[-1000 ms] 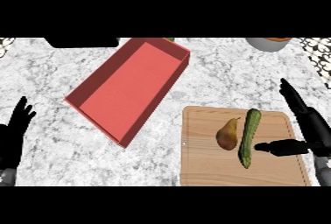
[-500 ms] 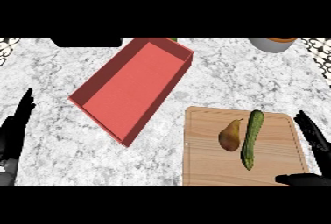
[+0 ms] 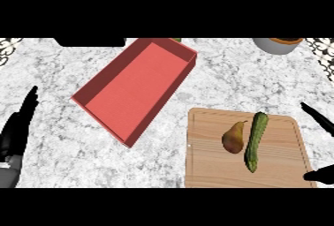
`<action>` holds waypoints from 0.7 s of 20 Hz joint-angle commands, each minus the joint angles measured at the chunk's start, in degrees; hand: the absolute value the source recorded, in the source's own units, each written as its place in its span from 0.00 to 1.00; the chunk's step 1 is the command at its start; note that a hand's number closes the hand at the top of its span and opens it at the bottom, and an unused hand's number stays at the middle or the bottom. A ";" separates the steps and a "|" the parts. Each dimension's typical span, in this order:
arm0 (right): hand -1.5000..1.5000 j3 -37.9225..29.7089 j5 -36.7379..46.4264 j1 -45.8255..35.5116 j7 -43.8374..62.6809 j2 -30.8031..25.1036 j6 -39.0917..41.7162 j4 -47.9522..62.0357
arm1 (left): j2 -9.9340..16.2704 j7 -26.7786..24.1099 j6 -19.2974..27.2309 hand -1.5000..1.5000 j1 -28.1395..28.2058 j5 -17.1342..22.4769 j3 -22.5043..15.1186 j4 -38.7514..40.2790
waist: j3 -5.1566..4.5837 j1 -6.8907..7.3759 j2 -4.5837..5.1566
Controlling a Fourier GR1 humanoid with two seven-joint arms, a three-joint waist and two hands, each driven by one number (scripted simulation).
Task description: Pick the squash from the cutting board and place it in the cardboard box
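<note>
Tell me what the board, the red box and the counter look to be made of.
Cutting board: pale wood, matte, with faint grain lines. Red box: flat, dull red walls and floor, perhaps cardboard or plastic; the look leaves it open. Counter: white stone with grey veining, likely marble, smooth.

Left hand: my left hand (image 3: pixel 16 132) rests open, fingers straight up, well left of the cutting board (image 3: pixel 215 170).
Right hand: my right hand (image 3: pixel 320 119) is open at the board's right edge, thumb apart below.

One cutting board (image 3: pixel 215 170). One long green squash (image 3: pixel 255 140). One brown pear (image 3: pixel 233 137), just left of the squash. One red box (image 3: pixel 134 88). One grey pot (image 3: pixel 279 44), partly cut off. Two black hands: left hand (image 3: pixel 16 130), right hand (image 3: pixel 321 145).
</note>
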 commanded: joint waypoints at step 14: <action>0.00 8.35 14.28 -13.39 27.24 2.96 16.30 -4.68 | -3.38 1.23 -1.74 0.50 0.07 -4.54 2.46 -1.23 | 0.07 -0.13 -0.07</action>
